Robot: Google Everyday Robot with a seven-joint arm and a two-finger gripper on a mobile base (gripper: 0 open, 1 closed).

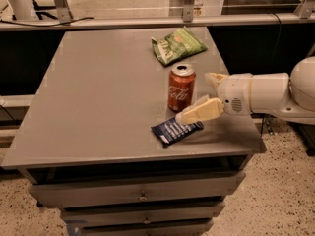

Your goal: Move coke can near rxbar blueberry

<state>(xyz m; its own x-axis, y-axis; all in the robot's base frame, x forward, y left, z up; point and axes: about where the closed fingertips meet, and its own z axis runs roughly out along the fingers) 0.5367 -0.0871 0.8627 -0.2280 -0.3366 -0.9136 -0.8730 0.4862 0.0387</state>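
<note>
The red coke can (181, 87) stands upright on the grey table (98, 92), right of centre. The dark blue rxbar blueberry (176, 131) lies flat just in front of the can, near the table's front edge. My gripper (194, 98) is at the can's right side with its cream fingers (201, 113) spread apart. The near finger reaches over the bar's right end, and the far finger sits behind and to the right of the can. The gripper is open and holds nothing.
A crinkled green chip bag (178, 45) lies at the back of the table, behind the can. My white arm (266, 95) comes in from the right over the table's right edge. Drawers (142, 195) run below the table top.
</note>
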